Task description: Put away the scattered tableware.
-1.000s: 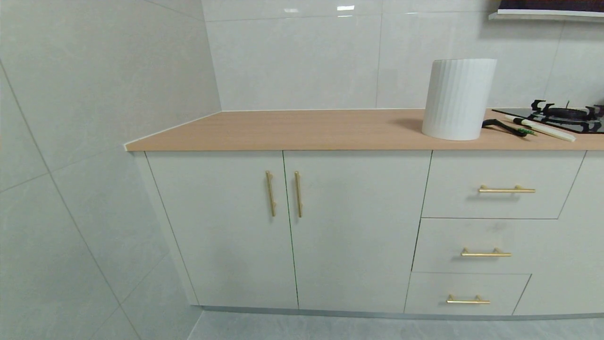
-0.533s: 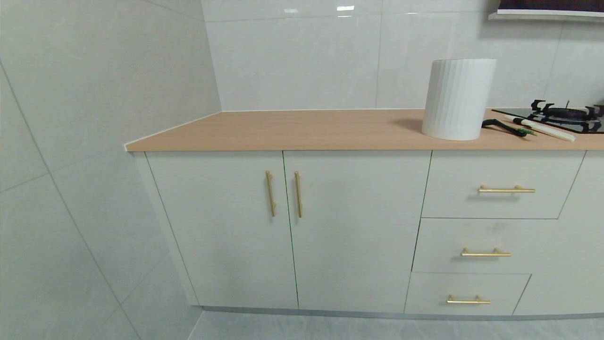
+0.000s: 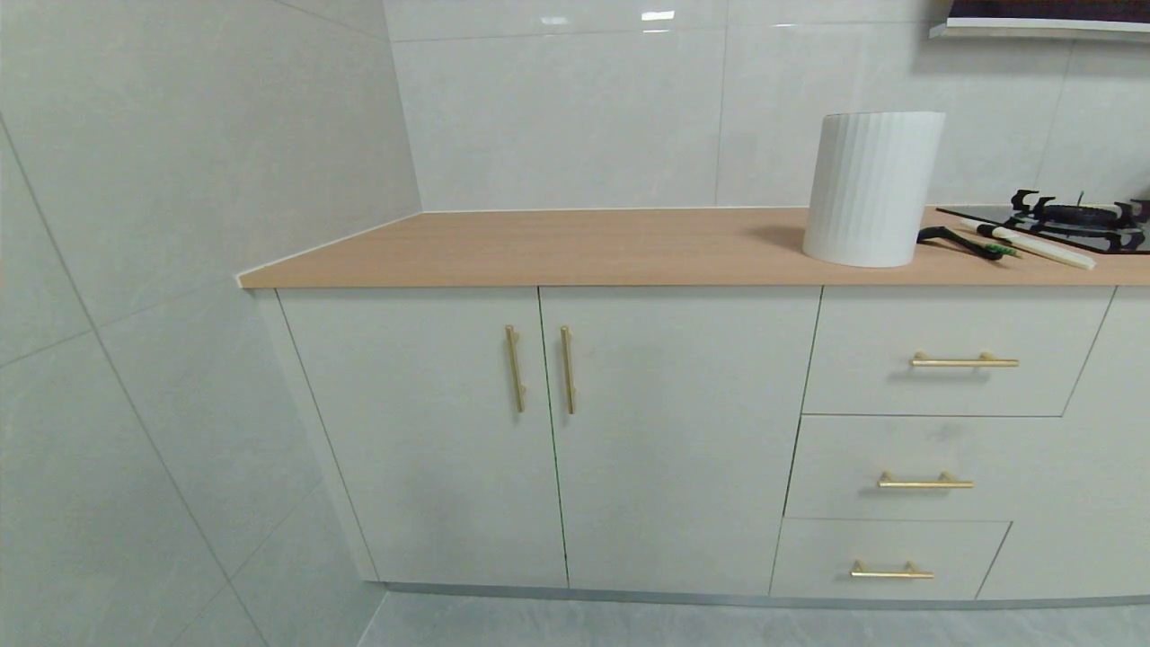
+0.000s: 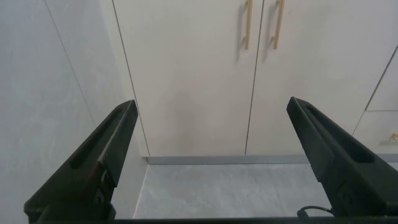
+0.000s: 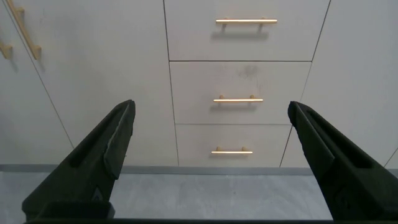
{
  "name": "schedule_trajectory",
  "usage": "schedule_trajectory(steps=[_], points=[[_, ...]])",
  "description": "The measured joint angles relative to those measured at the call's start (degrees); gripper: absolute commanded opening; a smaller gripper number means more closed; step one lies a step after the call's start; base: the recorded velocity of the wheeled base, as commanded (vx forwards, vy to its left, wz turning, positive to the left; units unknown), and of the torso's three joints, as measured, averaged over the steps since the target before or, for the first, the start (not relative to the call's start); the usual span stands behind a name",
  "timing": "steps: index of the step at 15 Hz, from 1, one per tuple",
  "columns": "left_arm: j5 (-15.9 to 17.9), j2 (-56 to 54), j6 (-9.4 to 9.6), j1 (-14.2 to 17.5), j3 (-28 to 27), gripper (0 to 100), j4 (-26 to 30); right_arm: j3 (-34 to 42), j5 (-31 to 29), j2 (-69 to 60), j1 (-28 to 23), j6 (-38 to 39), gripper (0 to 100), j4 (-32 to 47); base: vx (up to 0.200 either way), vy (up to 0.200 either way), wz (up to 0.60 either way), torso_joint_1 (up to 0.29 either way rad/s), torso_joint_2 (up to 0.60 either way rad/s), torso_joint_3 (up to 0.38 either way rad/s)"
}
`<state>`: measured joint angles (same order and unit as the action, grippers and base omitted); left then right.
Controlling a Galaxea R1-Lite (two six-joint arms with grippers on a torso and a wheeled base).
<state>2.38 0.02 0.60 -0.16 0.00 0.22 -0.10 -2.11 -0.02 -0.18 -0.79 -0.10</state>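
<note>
**Two grippers idle; nothing moved**

Zero difference is noted against the head views of a second and half a second before; the camera, the white ribbed container and the items beside it sit exactly as they did.

Task items: a black-handled utensil and a white-handled utensil lie flat on the wooden surface, just right of the container; the white-handled one appears to overlap the front edge of the gas hob; the container stands upright near the surface's front edge.

Obscured or uncertain:
- one end of the black-handled utensil passes behind the container
- both utensils are too small to identify by kind
- a small green part shows between them, and which one it belongs to cannot be told
- the container's inside is not visible from this angle
- the hob is cut off by the right edge of the head view

Jaws: on the left gripper the jaws stand wide apart, grasping and touching nothing; it faces the shut double cabinet doors above the floor. On the right gripper the jaws are likewise spread wide and hold nothing; it faces the stack of three shut drawers. Both grippers sit level with the cabinet fronts, well apart from the utensils.
</note>
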Motion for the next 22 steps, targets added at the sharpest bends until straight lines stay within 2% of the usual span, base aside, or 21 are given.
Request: schedule_trajectory(steps=[13,20,22], points=[[0.0,0.0,-0.06,0.0,0.0,100,0.0,0.0,0.0,0.0,0.0,0.4,100,0.0,0.0,-0.2,0.0,0.003,0.0,0.001],[0.0,0.0,-0.05,0.0,0.0,100,0.0,0.0,0.0,0.0,0.0,0.5,100,0.0,0.0,0.0,0.0,0.0,0.0,0.0],[0.0,0.0,-0.09,0.0,0.0,100,0.0,0.0,0.0,0.0,0.0,0.5,100,0.0,0.2,0.0,0.0,0.005,0.0,0.0]])
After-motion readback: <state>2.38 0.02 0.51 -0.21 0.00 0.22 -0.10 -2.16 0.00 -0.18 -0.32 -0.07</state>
